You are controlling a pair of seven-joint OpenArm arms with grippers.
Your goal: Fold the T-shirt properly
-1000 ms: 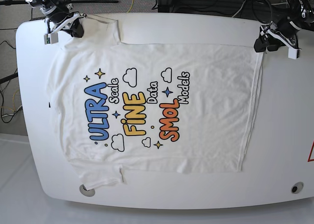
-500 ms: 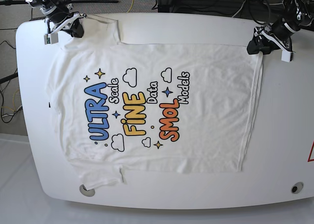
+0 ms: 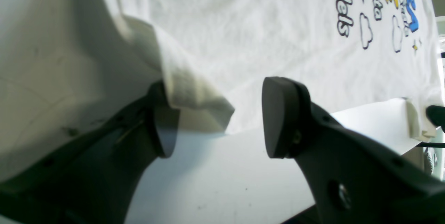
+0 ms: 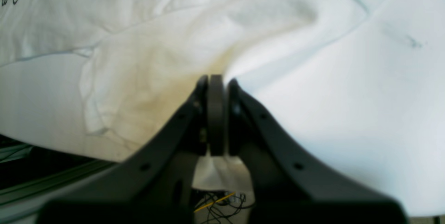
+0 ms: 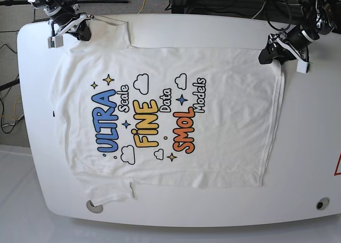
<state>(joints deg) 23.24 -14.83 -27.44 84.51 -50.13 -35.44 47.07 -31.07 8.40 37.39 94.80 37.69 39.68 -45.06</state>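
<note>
1. A white table fills the room's middle, with cables beyond its edge.
2. The T-shirt lies spread on it, reading "ULTRA Scale", "FINE Data", "SMOL Models".
3. The right gripper is clenched on the shirt's fabric near a sleeve.
4. The left gripper stands released — fingers apart around a corner of cloth.

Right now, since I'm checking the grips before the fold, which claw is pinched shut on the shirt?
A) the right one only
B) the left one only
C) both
A: the right claw clamps the shirt, while the left claw stands open around its corner.
</note>
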